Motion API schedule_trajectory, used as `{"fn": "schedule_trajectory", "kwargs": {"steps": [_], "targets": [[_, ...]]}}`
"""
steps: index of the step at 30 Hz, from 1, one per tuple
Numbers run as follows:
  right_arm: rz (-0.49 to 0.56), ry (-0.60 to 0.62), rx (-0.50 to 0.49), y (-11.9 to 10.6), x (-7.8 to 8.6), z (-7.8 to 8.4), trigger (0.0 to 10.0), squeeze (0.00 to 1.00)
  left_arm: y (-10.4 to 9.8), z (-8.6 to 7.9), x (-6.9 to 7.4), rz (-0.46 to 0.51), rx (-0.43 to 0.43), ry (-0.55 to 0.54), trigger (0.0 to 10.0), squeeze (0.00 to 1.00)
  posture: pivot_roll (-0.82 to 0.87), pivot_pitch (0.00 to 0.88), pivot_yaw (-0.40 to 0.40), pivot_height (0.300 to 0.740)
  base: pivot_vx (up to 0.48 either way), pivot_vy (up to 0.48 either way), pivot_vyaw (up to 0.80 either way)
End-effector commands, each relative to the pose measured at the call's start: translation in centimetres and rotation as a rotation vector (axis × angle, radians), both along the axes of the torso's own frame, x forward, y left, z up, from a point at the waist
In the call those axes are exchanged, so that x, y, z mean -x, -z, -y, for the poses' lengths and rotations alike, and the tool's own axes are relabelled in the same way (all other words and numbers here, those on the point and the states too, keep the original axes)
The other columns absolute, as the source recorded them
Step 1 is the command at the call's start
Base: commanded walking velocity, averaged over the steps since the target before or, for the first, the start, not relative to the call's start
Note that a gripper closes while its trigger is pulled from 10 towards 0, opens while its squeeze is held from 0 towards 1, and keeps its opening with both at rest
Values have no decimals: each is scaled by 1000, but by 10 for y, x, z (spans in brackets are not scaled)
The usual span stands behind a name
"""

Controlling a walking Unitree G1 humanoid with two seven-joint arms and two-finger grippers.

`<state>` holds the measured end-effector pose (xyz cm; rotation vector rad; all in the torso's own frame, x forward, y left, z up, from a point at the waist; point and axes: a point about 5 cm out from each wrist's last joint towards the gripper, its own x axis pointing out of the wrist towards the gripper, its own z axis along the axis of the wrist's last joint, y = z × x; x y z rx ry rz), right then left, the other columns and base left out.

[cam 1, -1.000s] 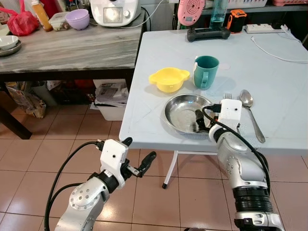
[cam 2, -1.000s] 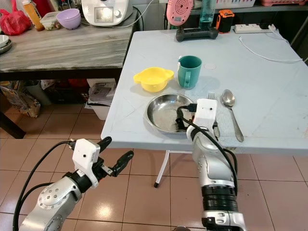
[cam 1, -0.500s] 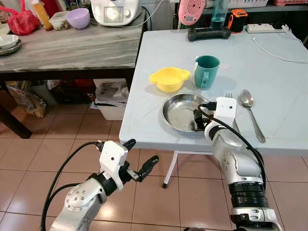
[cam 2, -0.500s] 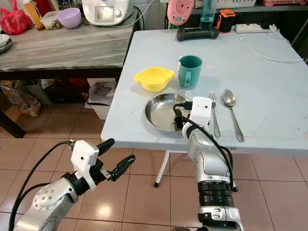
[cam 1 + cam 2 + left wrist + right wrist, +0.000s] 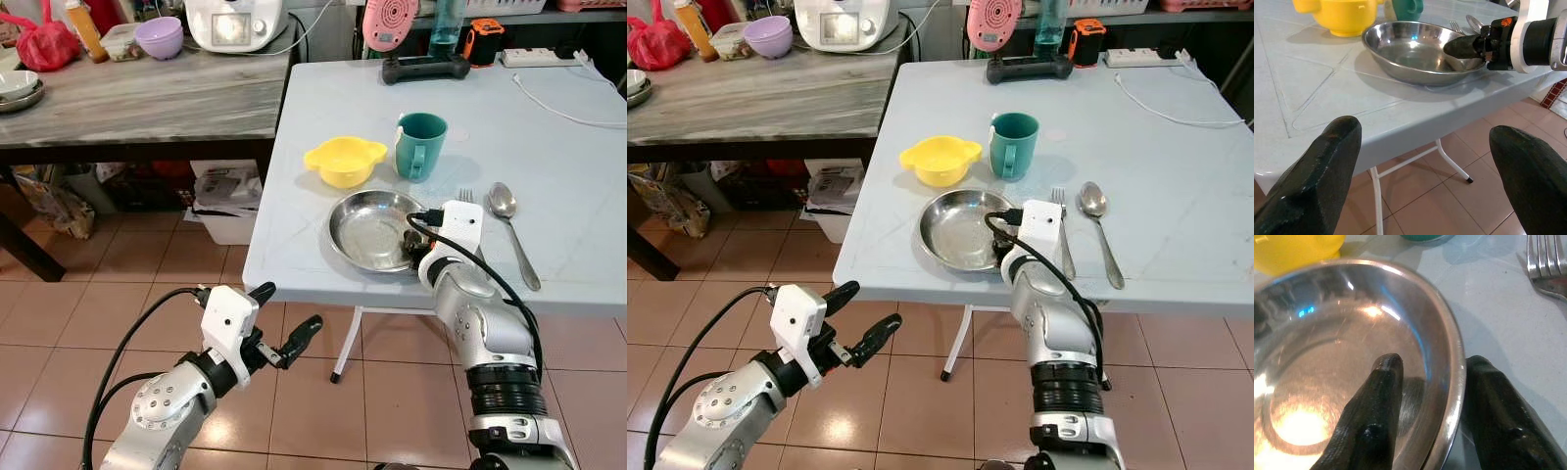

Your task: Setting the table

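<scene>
A round steel plate (image 5: 367,230) lies near the front edge of the pale blue table (image 5: 549,137). My right gripper (image 5: 416,250) is open around the plate's right rim, one finger (image 5: 1374,416) inside the dish and the other (image 5: 1498,416) outside it. Behind the plate stand a yellow bowl (image 5: 344,160) and a green mug (image 5: 419,145). To its right lie a fork (image 5: 464,196) and a spoon (image 5: 509,230). My left gripper (image 5: 289,305) hangs open in front of the table's front edge, over the floor, holding nothing.
A wooden side table (image 5: 147,98) at the left carries a purple bowl (image 5: 159,37), a white appliance (image 5: 235,22) and a red bag (image 5: 44,44). A pink fan (image 5: 390,22), a power strip (image 5: 544,57) and a white cable (image 5: 563,108) sit at the far edge. Boxes (image 5: 227,201) lie underneath.
My right gripper has drawn the steel plate a little to the left, away from the fork. The left gripper stayed low and open, shifting only slightly.
</scene>
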<state>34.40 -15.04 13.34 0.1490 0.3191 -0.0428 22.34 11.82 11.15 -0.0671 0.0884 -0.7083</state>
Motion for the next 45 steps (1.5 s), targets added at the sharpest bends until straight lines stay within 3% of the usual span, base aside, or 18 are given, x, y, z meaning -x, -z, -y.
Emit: {"fn": "schedule_trajectory", "kwargs": {"steps": [1, 22, 27, 34, 41, 42, 43, 44, 45], "targets": [[-32, 4, -5, 3, -1, -1, 0, 0, -3, -1, 0, 11, -4, 5, 10000, 0, -87, 93, 74, 740, 0, 0, 0], [-58, 34, -18, 8, 0, 6, 0, 0, -2, -4, -4, 18, -12, -27, 10000, 0, -92, 88, 75, 740, 0, 0, 0], [-43, 36, -27, 9, 3, 7, 0, 0, -2, -16, -12, 39, -4, -158, 10000, 0, -92, 86, 74, 740, 0, 0, 0], [106, -1, 44, 4, 12, 9, 0, 0, 1, -56, -29, 69, -9, -506, 10000, 0, -85, 79, 67, 740, 0, 0, 0], [208, 2, 112, -4, 15, 18, 0, 0, 9, -68, -29, 44, 22, -618, 10000, 0, -90, 77, 62, 740, 0, 0, 0], [233, 5, 112, -7, 15, 19, 431, 0, 9, -68, -30, 43, 22, -617, 10000, 0, -90, 77, 62, 740, 0, 0, 0], [259, 5, 106, -9, 16, 19, 4275, 0, 10, -67, -30, 43, 25, -613, 10000, 0, -90, 77, 62, 740, 0, 0, 0], [262, 4, 103, -10, 16, 19, 4275, 0, 10, -66, -30, 43, 27, -611, 10000, 0, -97, 73, 60, 740, 0, 0, 0], [265, 1, 97, -10, 16, 19, 10000, 0, 11, -66, -31, 43, 30, -609, 10000, 0, -97, 73, 60, 740, 0, 0, 0]]}}
